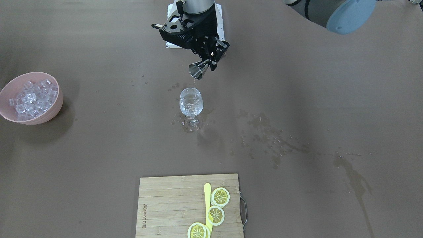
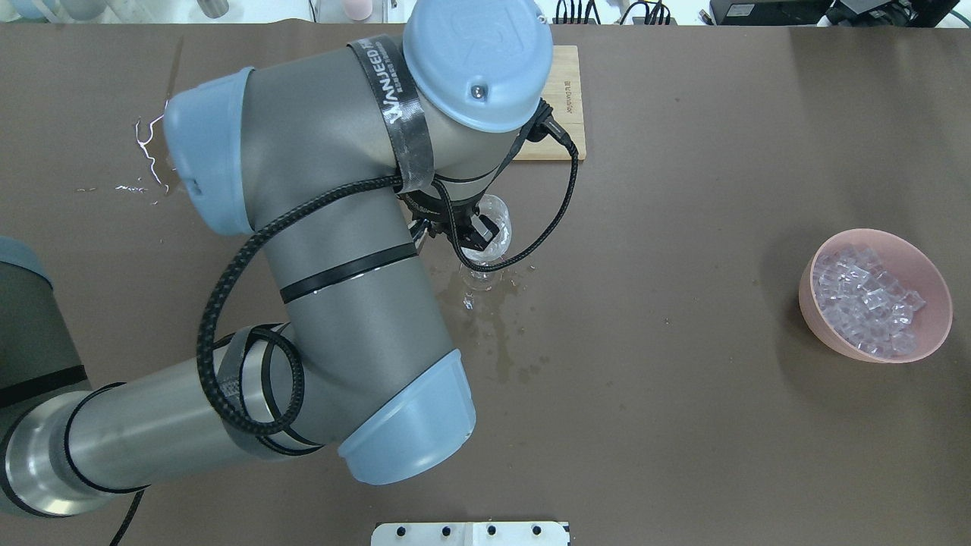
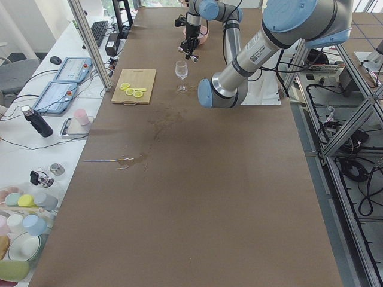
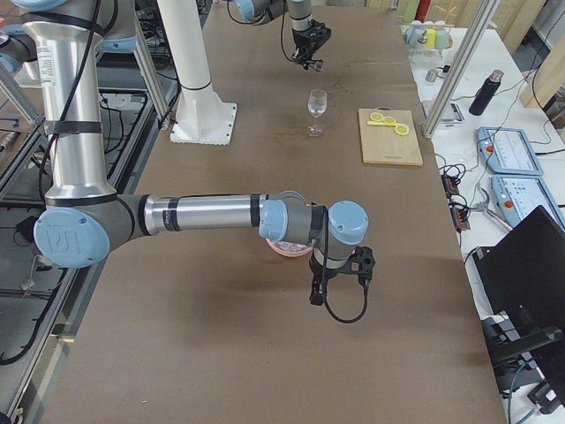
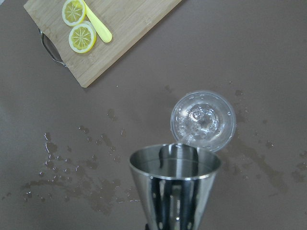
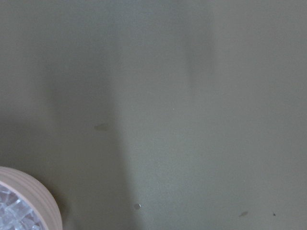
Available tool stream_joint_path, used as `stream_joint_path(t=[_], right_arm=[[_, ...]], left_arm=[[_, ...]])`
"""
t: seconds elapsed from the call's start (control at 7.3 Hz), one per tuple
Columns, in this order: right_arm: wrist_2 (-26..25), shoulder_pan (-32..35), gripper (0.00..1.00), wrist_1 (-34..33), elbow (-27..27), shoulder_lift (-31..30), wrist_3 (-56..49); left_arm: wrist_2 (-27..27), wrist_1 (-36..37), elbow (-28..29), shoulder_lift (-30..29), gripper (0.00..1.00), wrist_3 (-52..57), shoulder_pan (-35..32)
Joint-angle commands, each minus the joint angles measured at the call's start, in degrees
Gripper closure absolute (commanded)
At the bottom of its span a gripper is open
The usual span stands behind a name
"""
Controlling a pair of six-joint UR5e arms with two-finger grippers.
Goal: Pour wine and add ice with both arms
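My left gripper [image 1: 210,62] is shut on a steel jigger [image 1: 198,70], tipped mouth-down just above a stemmed wine glass [image 1: 191,102] at the table's middle. A thin thread of wine [image 1: 194,84] falls from the jigger's lip, and clear liquid sits in the glass. In the left wrist view, the jigger [image 5: 175,187] fills the bottom and the glass [image 5: 204,120] lies just beyond its rim. Ice [image 1: 33,99] fills a pink bowl [image 1: 46,115] far to the robot's right. My right gripper [image 4: 318,296] hangs beside that bowl; I cannot tell whether it is open or shut.
A wooden cutting board [image 1: 165,205] with lemon slices [image 1: 220,197] and a yellow stick [image 1: 207,198] lies at the far edge. Wet spill marks [image 1: 267,138] spread around and beyond the glass. The left arm's bulk [image 2: 334,265] covers much of the overhead view.
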Motion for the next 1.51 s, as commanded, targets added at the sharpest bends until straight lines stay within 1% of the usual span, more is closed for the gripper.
stream_joint_path(t=[0.0,0.27,0.41,0.55,0.69,0.82,0.96,1.1,1.37], right_arm=[[0.0,0.0,0.00,0.0,0.0,0.0,0.0],[0.0,0.0,0.00,0.0,0.1,-0.1,0.0],[0.1,0.0,0.00,0.0,0.2,-0.1,0.0],[0.1,0.0,0.00,0.0,0.3,-0.1,0.0],[0.1,0.0,0.00,0.0,0.2,0.0,0.0],[0.2,0.0,0.00,0.0,0.3,0.1,0.0],[0.7,0.0,0.00,0.1,0.4,0.2,0.0],[0.9,0.0,0.00,0.1,0.5,0.2,0.0],[0.9,0.0,0.00,0.1,0.5,1.2,-0.1]], left_arm=[[-0.7,-8.4,-4.1,5.9,1.00,-3.7,0.0],[-0.8,-9.3,-7.2,6.7,1.00,-4.0,-0.4],[-0.6,-10.1,-9.7,7.4,1.00,-7.7,-0.5],[1.4,-17.2,-12.2,10.4,1.00,-11.6,-1.8],[4.9,-27.4,-14.4,16.4,1.00,-14.8,-2.0],[7.2,-35.8,-15.1,20.9,1.00,-17.0,-2.7],[12.6,-40.0,-15.5,24.0,1.00,-19.8,-2.7],[17.6,-42.4,-16.2,26.2,1.00,-23.3,-2.7],[24.1,-48.6,-17.6,33.1,1.00,-32.8,-2.8]])
